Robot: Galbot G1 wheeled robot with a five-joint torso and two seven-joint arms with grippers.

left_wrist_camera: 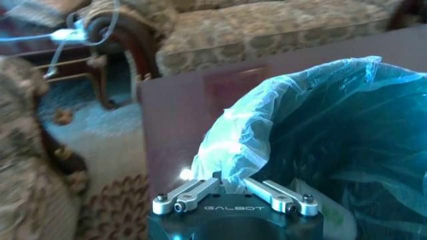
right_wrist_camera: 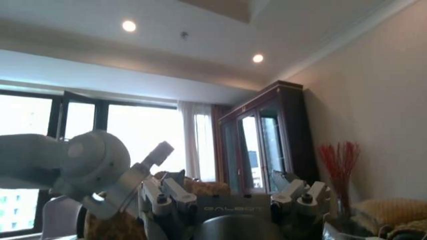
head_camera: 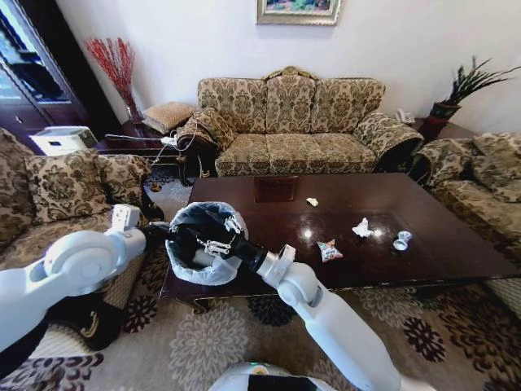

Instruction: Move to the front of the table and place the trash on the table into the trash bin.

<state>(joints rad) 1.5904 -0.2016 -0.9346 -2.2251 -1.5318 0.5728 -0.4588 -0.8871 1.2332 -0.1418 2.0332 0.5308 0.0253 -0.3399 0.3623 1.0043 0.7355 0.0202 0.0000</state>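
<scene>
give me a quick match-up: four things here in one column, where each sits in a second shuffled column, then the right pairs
Things
1. trash bin
2. snack wrapper
3. small cup
4. left claw

Places
A. farthest toward the table's right end
B. clamped on the bin's liner rim
C. in the air over the table's left end
D. near the front edge, about mid-table

Pairs: 1-C, 2-D, 3-A, 4-B

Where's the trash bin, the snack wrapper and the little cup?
trash bin (head_camera: 192,218): head view, on the white bag liner at its rim.
snack wrapper (head_camera: 329,250): head view, on its red-and-white middle.
small cup (head_camera: 401,240): head view, on its side.
</scene>
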